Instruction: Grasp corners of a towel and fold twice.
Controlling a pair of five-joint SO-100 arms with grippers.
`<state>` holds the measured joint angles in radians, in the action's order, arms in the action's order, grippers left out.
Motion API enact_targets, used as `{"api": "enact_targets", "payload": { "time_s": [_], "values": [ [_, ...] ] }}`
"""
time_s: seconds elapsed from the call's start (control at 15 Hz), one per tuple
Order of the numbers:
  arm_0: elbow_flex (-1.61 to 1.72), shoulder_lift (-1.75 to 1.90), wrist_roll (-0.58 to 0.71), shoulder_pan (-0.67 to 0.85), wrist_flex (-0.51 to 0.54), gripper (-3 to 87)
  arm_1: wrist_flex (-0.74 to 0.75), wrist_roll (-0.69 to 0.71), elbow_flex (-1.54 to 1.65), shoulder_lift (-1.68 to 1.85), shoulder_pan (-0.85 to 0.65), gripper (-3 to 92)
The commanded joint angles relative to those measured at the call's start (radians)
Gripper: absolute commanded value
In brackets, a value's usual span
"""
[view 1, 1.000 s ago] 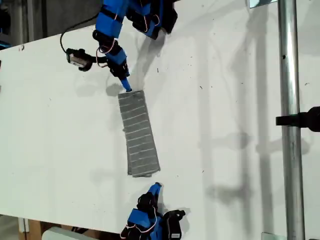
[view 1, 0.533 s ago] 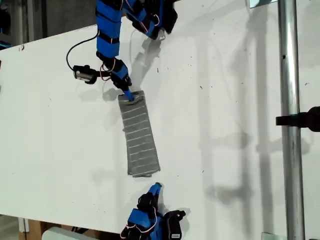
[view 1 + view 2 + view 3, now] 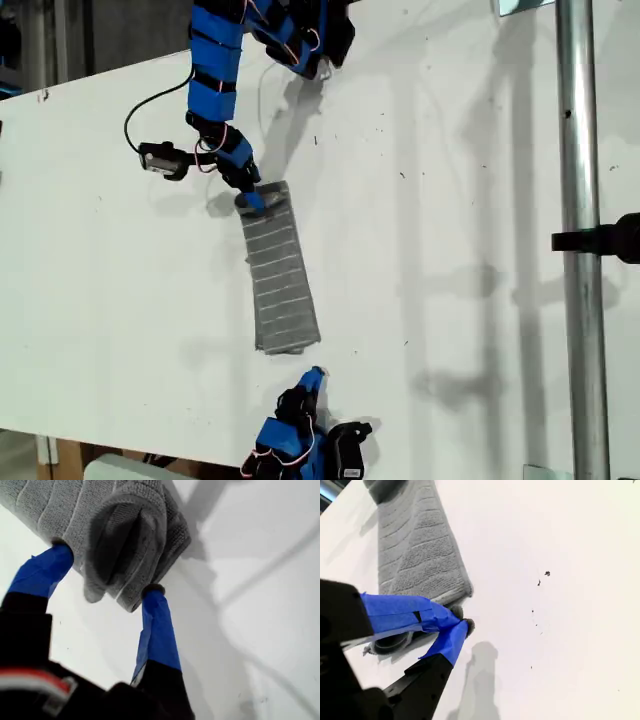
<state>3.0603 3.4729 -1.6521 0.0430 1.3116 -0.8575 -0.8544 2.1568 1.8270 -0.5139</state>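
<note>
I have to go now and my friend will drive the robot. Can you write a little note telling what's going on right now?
My first gripper: open, jaws straddling the far end of the towel, which bunches up between them.
My second gripper: shut, empty, just off the towel's near end.
The towel lies on the white table as a long narrow strip, so it looks folded once already.
Left: pinch the end, fold the strip over, let go.

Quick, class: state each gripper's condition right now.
My first gripper: open, jaws straddling a bunched corner of the towel.
My second gripper: shut, empty, just off the towel's near end.
</note>
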Motion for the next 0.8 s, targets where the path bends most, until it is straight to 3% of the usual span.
{"api": "enact_targets", "payload": {
  "time_s": [0.0, 0.33, 0.73],
  "values": [
    [-0.054, 0.008, 0.003, -0.005, 0.0, -2.6, -0.109, 0.015, -0.064, 0.15, -0.011, 33.2],
    [-0.064, 0.008, 0.009, -0.015, 0.002, -2.6, -0.33, 0.043, -0.02, 0.356, -0.026, 39.8],
    [-0.064, 0.008, -0.04, -0.083, 0.012, -2.6, -0.061, 0.041, -0.005, 0.038, -0.054, 40.2]
  ]
}}
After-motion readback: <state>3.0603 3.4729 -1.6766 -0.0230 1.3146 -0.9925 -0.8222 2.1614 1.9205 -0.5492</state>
